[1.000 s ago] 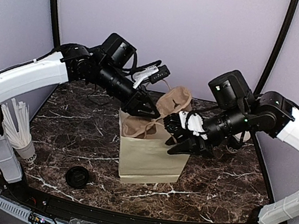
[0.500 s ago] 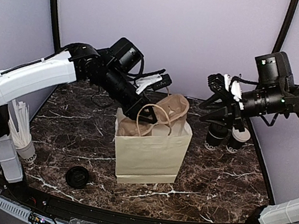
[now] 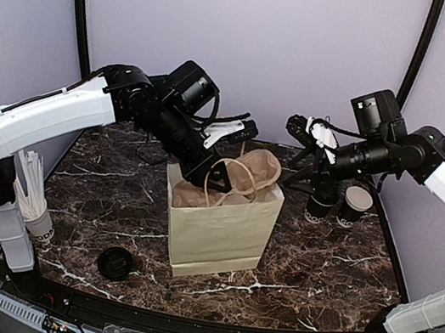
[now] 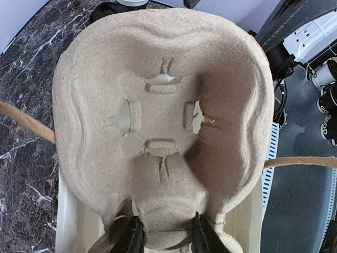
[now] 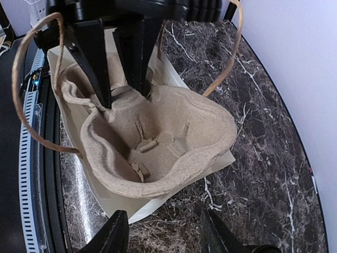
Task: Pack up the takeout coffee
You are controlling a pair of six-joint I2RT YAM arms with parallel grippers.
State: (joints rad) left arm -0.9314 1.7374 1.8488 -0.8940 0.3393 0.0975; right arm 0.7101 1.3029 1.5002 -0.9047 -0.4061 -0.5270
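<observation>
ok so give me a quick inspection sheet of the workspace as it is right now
surface: dark marble table, no spills seen
job's things: takeout coffee stands on the table right of the paper bag, not yet packed; pulp cup carrier sticks out of the bag's mouth
clutter: white-lidded cup beside the coffee; loose black lid front left; cup of white sticks at the left edge
grippers: left gripper shut on the carrier's edge; right gripper open and empty, raised right of the bag
cables: black cables on the table behind the bag
surroundings: plain pale walls, more cups and gear beyond the table's edge
</observation>
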